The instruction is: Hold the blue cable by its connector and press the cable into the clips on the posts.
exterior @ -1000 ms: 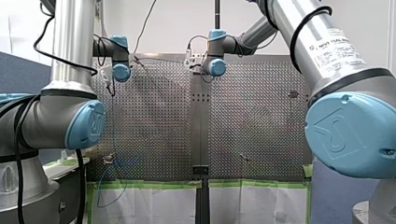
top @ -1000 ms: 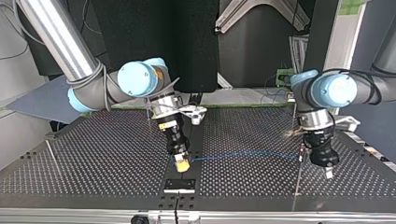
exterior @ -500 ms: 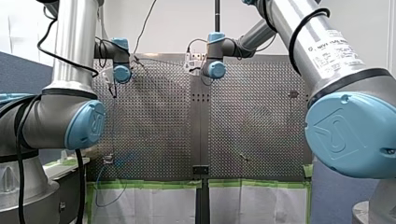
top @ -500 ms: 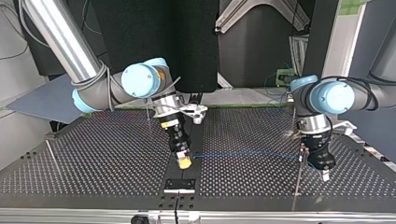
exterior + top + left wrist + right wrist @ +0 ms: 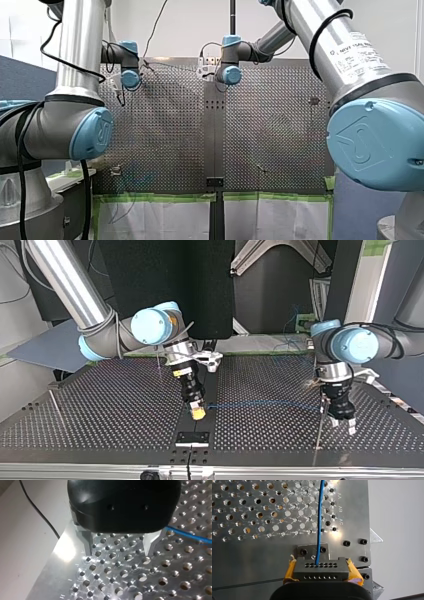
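So, blue cable is stretching across the table midway between its front and back edges, connector sitting clamped in my right gripper's yellow pads. My left gripper is hovering, jaws apart, cable just beside one finger.

This is a robotics lab test cell: a perforated metal table with a regular grid of mounting holes spreads under my right gripper and my left gripper. Both hang from industrial arms with blue joint caps and loose black cabling. Beyond my right gripper stand a black panel and aluminium framing, and just ahead of it a small plate is bolted down near engraved row letters.
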